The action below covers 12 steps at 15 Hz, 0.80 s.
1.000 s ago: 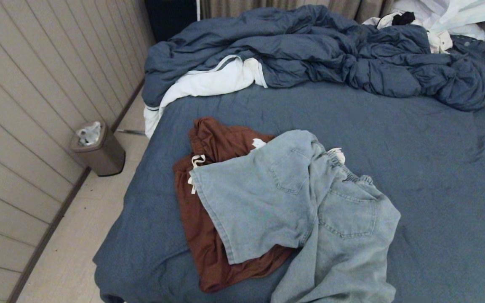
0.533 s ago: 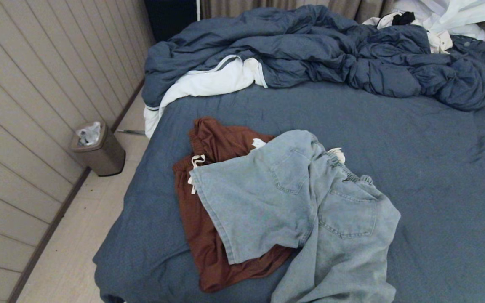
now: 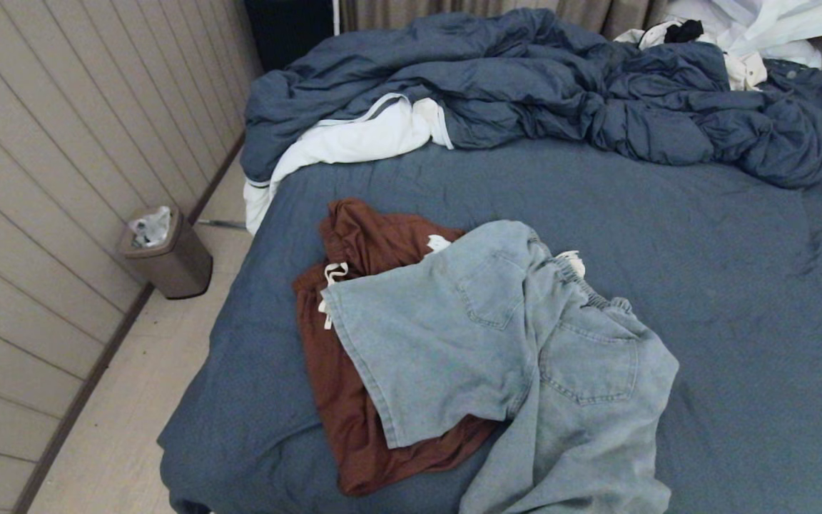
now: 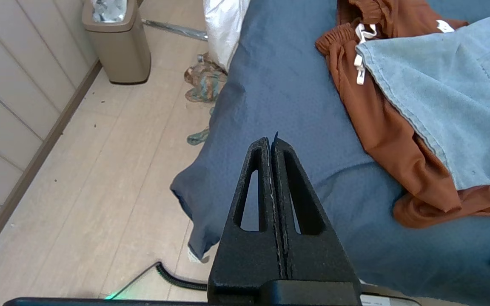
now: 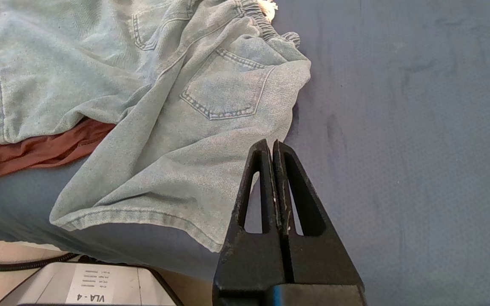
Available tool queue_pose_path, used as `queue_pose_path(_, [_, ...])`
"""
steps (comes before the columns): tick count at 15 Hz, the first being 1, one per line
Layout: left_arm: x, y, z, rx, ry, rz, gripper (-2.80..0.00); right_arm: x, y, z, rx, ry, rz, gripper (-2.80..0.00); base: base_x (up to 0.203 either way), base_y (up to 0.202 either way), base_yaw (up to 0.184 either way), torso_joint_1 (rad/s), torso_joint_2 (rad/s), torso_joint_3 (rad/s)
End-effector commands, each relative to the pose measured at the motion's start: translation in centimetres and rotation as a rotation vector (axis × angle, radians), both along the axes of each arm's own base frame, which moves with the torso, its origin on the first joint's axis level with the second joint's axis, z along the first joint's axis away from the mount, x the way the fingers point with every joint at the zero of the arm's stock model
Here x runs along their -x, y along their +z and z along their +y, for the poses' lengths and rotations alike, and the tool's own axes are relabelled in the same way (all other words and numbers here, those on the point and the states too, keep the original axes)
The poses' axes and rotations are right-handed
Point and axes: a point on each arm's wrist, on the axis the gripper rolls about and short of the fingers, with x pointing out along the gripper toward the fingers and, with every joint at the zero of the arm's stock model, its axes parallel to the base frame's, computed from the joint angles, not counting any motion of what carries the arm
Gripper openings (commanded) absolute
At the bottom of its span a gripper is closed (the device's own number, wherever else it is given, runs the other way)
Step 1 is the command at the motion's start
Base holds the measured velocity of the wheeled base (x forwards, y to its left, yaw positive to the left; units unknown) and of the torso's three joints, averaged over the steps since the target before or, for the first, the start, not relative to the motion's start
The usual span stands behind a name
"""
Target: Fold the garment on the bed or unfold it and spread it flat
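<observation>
Rumpled denim shorts (image 3: 518,357) over rust-brown shorts (image 3: 340,371)

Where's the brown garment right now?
In the head view the brown garment lies on the bed's left half near its edge, partly under the light denim shorts.

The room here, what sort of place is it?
Most likely a lived-in bedroom: a wide bed with a rumpled duvet, shorts lying on it, and a small bin on the floor by the wall.
</observation>
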Motion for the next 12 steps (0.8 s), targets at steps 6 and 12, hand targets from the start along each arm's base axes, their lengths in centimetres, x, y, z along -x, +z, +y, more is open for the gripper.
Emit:
queue_pose_path(6, [0.01,0.00,0.00,0.000,0.001,-0.002,-2.80,0.00,0.00,0.00,0.001,0.001,0.000,-2.80,0.000,0.000,0.000,0.000,0.00,0.000])
queue_pose_path(12, [0.01,0.00,0.00,0.000,0.002,-0.002,-2.80,0.00,-0.02,0.00,0.001,0.003,0.001,-2.80,0.000,0.000,0.000,0.000,0.00,0.000])
